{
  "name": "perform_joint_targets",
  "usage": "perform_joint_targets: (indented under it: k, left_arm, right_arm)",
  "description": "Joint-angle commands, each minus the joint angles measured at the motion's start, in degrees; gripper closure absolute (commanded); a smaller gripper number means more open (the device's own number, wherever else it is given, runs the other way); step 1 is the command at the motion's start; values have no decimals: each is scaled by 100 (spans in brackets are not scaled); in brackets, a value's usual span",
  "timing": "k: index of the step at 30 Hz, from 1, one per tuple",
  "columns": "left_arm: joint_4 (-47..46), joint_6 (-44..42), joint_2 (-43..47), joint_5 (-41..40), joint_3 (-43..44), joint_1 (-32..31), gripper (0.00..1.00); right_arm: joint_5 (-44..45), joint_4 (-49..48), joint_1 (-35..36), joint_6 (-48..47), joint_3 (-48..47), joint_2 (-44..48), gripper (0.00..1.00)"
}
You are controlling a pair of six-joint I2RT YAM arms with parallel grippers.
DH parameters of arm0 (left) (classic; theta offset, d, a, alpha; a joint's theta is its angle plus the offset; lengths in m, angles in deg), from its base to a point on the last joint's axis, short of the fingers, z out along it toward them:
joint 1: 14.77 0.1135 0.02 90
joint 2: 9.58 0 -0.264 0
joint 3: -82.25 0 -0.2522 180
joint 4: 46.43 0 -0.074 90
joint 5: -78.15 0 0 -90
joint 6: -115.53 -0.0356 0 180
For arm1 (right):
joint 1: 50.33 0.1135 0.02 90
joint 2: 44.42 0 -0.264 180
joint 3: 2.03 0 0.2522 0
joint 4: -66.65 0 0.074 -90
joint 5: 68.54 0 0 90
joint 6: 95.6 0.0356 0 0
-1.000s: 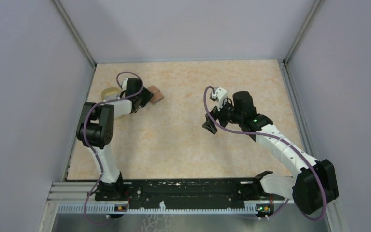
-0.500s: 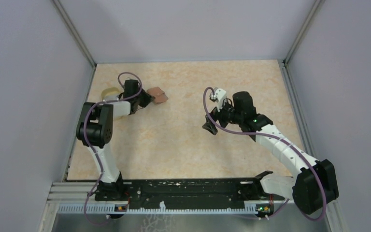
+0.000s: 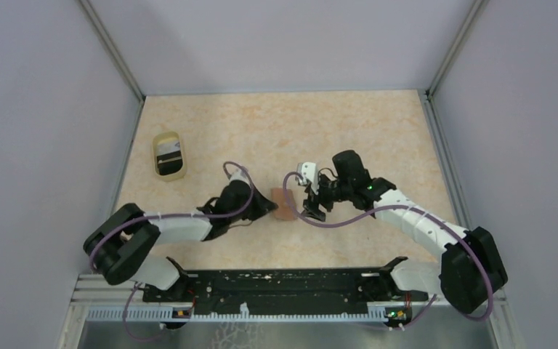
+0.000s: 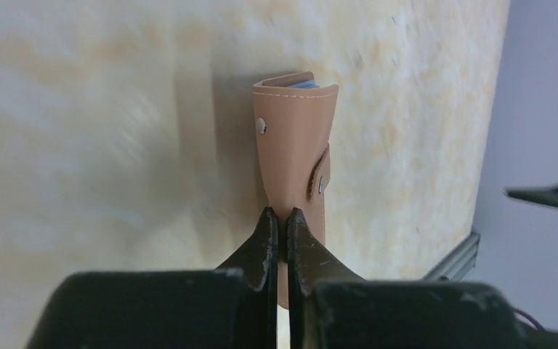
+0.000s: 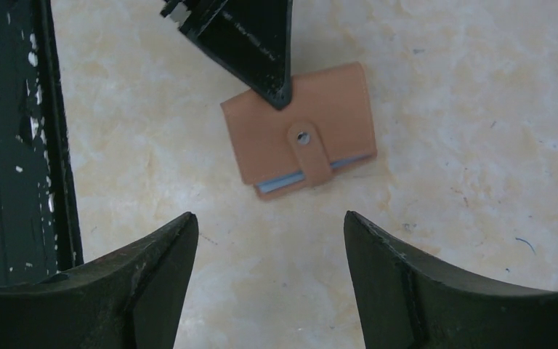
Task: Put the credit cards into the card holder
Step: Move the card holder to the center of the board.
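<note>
The card holder (image 3: 285,203) sat a little below the centre of the top view, over the table (image 3: 298,131). Whether it rested on the surface or hung just above it could not be told. It was folded closed, its strap snapped across the edge where the light blue lining showed.

The left hand (image 3: 269,208) came in from the left of that view. Its fingers (image 4: 267,236) were pressed together on the holder's edge, pinching the leather.

The right hand (image 3: 314,206) hovered just right of the holder. In its own view its fingers (image 5: 163,247) stood wide apart and held nothing, with the holder in the upper middle.

A yellowish oblong tray stood well apart at the upper left, its contents too small to make out.
</note>
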Motion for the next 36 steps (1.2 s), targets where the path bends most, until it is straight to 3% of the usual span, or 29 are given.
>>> perform_joint_targets:
  k: [1, 5, 14, 32, 36]
  left_arm:
    - [40, 1202, 458, -2173, -195, -1305, 100]
    - [171, 1901, 200, -2859, -53, -2087, 100]
    - [118, 2189, -411, -3246, 187, -2640, 100]
    - [137, 2520, -666, -3674, 312, -3070, 100]
    - [61, 2448, -731, -3600, 328, -3088, 100]
  right_arm:
    - [-130, -178, 160, -572, 43, 80, 31]
    - [-375, 173, 254, -346, -194, -382, 44]
    - [-35, -266, 611, -286, 44, -1012, 55]
    - [1056, -699, 925, 559, -72, -1829, 55]
    - [1485, -799, 981, 670, -70, -1938, 61]
